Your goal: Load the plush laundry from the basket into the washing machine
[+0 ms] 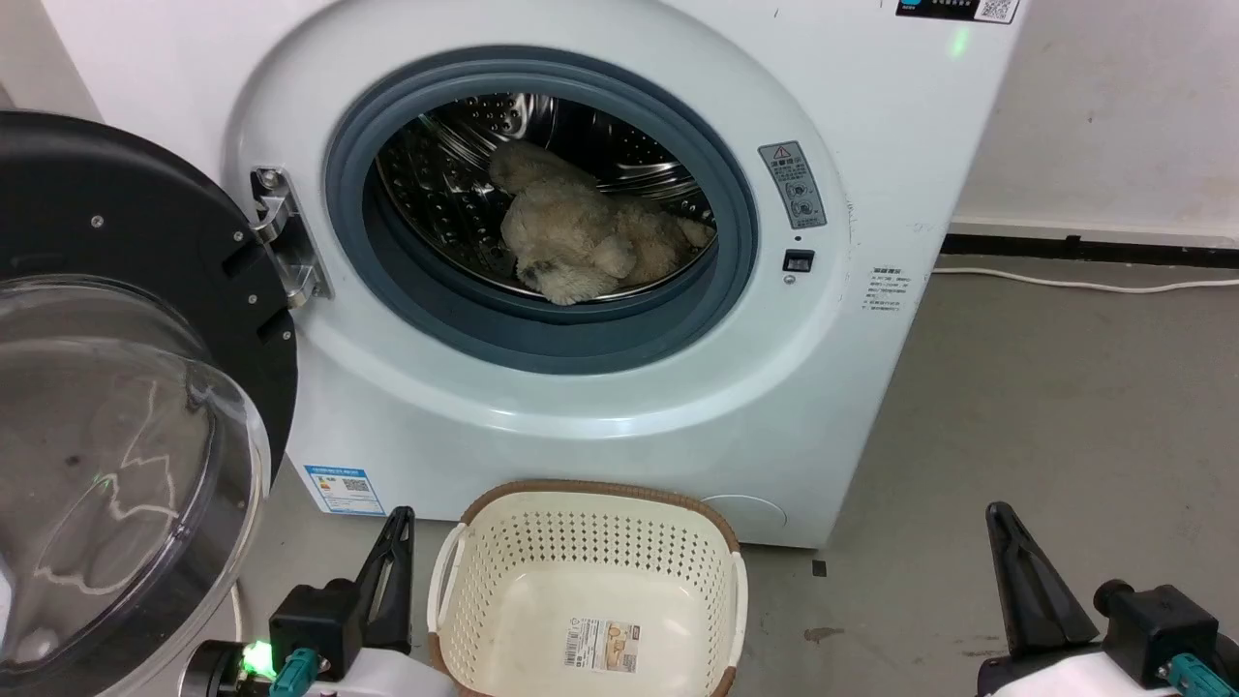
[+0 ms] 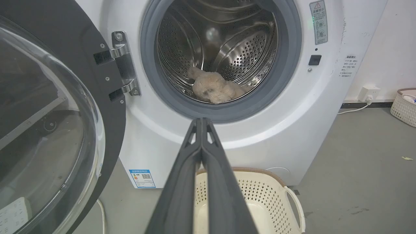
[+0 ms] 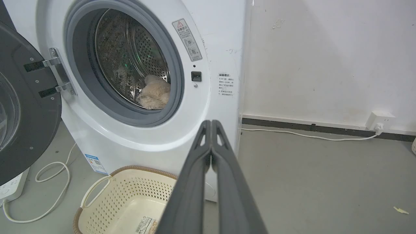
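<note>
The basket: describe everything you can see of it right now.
The basket is cream perforated plastic with a brown woven-look rim and white side handles. It stands upright on the grey floor, close in front of the washing machine. The part that shows holds nothing but a label sticker on its bottom. The head view cuts off its near edge.
</note>
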Controlling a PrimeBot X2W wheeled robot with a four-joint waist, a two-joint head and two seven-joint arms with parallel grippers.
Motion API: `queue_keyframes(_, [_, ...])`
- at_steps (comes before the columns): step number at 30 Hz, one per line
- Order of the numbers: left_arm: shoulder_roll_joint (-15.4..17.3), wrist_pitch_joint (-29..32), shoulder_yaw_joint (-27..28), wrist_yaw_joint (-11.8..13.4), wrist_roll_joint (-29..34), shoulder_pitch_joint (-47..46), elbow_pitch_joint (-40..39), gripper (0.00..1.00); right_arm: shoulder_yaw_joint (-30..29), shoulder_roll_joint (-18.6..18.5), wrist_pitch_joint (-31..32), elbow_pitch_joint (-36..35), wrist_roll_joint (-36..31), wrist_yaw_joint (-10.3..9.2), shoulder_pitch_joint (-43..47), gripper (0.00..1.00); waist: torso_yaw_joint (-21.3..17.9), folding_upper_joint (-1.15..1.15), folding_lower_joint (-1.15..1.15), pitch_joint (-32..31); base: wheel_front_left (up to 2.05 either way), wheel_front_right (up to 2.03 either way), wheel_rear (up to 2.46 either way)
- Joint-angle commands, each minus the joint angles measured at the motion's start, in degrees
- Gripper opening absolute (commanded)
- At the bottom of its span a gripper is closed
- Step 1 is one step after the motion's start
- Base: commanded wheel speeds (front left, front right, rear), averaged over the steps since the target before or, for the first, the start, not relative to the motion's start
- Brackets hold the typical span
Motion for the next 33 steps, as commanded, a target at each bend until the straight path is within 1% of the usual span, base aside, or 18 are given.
queue_keyframes(1, [-0.2, 0.24, 0.3, 0.25, 0.44, -0.76, -0.41, 0.0, 0.12, 0.12, 0.21, 0.23, -0.56, 0.02, -1.03, 0.0, -0.01, 0.0, 0.0, 0.01, 0.0, 0.0, 0.0])
queue_keyframes(33, [-0.78, 3.97, 1.97, 0.68, 1.5, -1.49, -1.73, 0.0, 0.58, 0.19, 3.98, 0.79, -2.87, 0.03, -3.07, 0.0, -0.44, 0.0, 0.0, 0.38, 0.0, 0.0, 0.0])
